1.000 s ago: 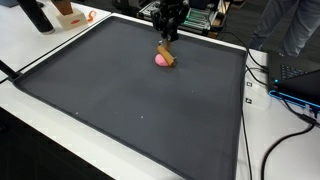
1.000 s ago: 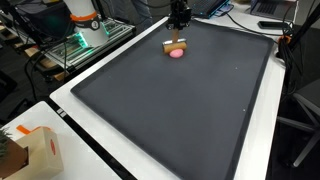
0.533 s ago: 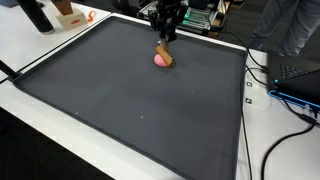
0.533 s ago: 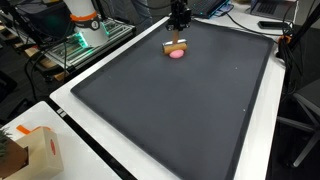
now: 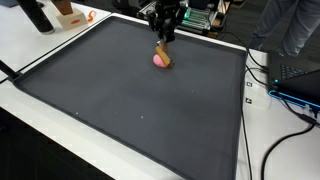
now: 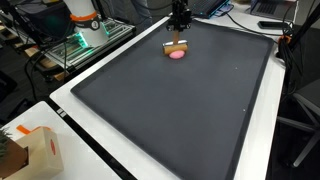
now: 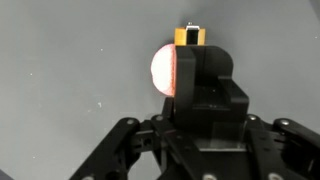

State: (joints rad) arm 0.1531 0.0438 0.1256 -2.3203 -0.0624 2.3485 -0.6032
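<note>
Dark matting (image 5: 120, 110) spreads wide; near its far edge the gripper (image 5: 166, 40) hangs above a pink-and-orange toy (image 5: 162, 59), half hiding it in the wrist view; jaws holding it, their spacing unreadable.

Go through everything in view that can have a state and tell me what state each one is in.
gripper: low over the orange roller, holding it; how far open cannot be told.
orange roller: just beyond the gripper's tip, against the pink ball; it is gripped by its handle.
pink ball: appears to rest on the mat, touching the roller.
black mat: lying flat.
</note>
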